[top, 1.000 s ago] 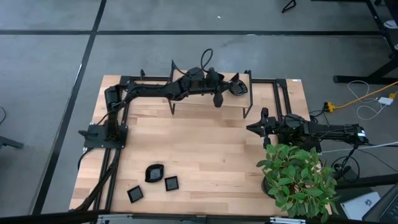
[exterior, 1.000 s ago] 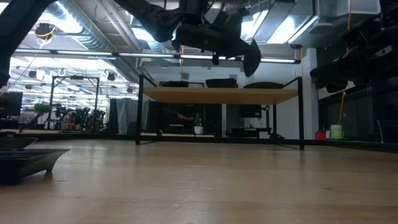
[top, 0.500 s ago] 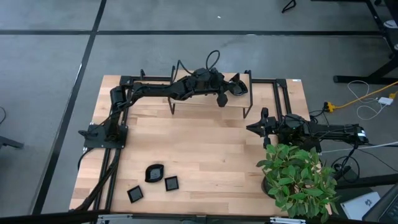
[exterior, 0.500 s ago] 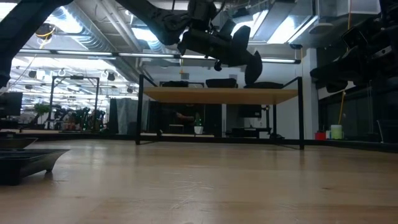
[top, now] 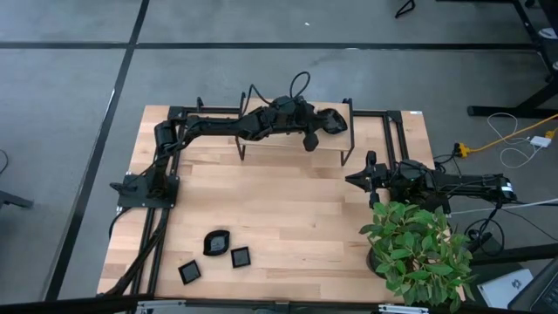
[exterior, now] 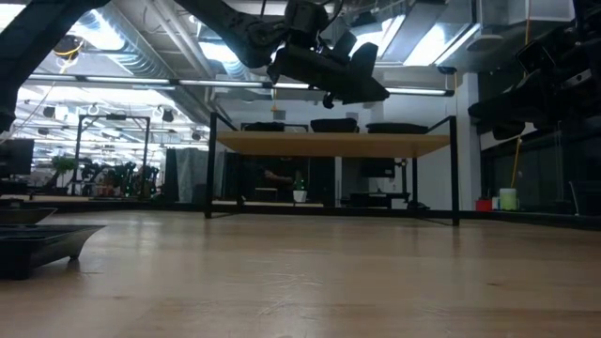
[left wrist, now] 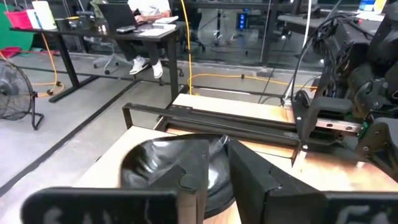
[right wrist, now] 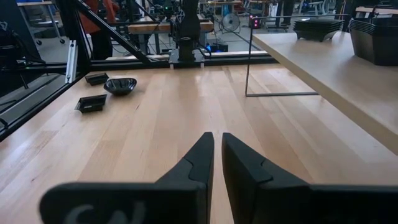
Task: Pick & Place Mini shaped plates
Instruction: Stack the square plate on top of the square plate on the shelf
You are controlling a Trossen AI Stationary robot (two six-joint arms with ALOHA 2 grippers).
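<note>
A raised wooden shelf (top: 288, 150) stands along the table's far side. My left gripper (left wrist: 217, 155) reaches level over its right part (exterior: 371, 89), fingers a little apart. A glossy black rounded mini plate (left wrist: 158, 165) lies on the shelf just ahead of and beside them (top: 333, 122). More black plates sit on the shelf top (exterior: 333, 124) (exterior: 396, 127). Three mini plates lie on the table at the near left: a rounded one (top: 216, 242) and two square ones (top: 240, 257) (top: 189, 271). My right gripper (right wrist: 217, 140) waits shut at the table's right (top: 353, 180). My left gripper stands with its fingers (left wrist: 193, 168) in front of the plate's near rim (left wrist: 208, 155). The fingers hide that spot, so I cannot tell whether they touch the plate. The plate lies on the shelf, hollow side up.
The shelf's thin black legs (top: 342, 157) and the black frame rails (top: 392, 131) stand around the far half. A potted green plant (top: 418, 249) fills the near right corner. Bare wood lies between the shelf and the three near plates.
The plate hung on edge below my left gripper's fingertips above the shelf's right part. It no longer hangs there; it lies on the shelf under the fingers. The gripper itself has kept nearly in place.
</note>
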